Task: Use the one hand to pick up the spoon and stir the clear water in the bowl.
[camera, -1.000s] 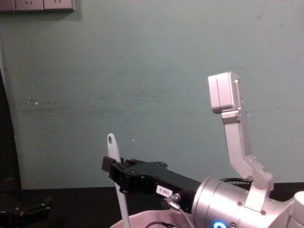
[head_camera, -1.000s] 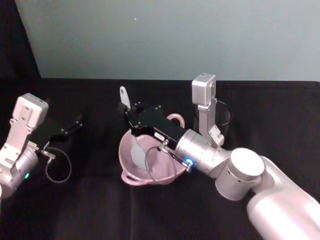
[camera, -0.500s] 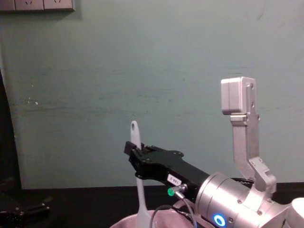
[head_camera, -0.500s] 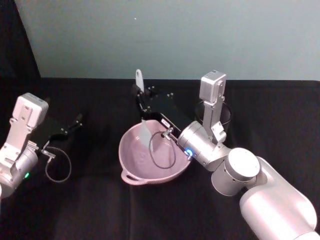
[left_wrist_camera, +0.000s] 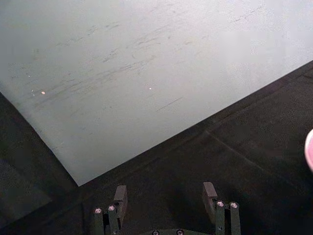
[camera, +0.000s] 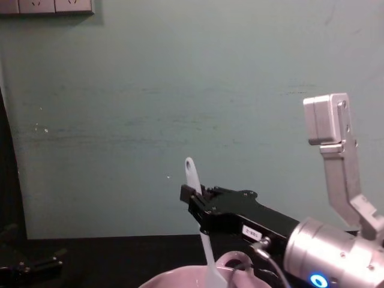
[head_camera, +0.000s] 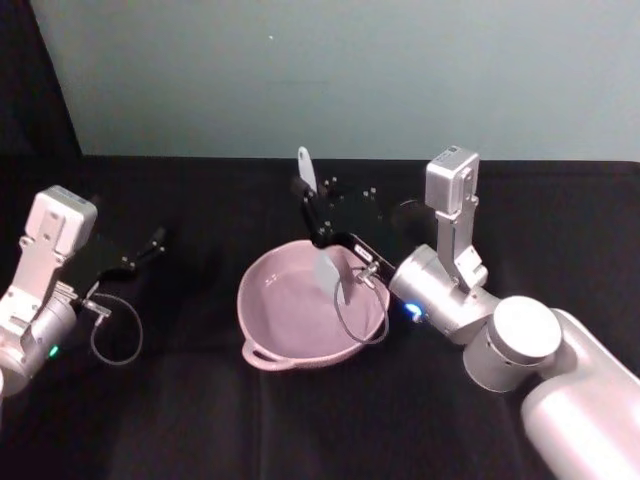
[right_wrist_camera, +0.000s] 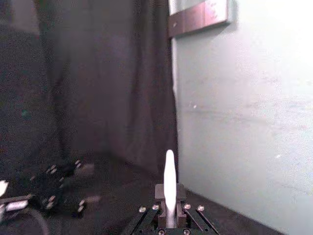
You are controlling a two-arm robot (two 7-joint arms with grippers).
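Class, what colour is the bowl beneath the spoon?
The bowl is pale pink, clearest in the head view.

Spoon (head_camera: 327,270) farther right in bowl (head_camera: 285,315)

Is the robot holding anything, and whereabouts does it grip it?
The right pincer grips the long slim white spoon high on its handle, blade down in the pale pink round bowl. The left pincer holds nothing.

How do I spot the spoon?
On the black table, find the round pale pink bowl. The long slim white spoon stands in it, pinched by the right black claw. It's the lone white flat-bladed stick; the left claw sits open, far left.
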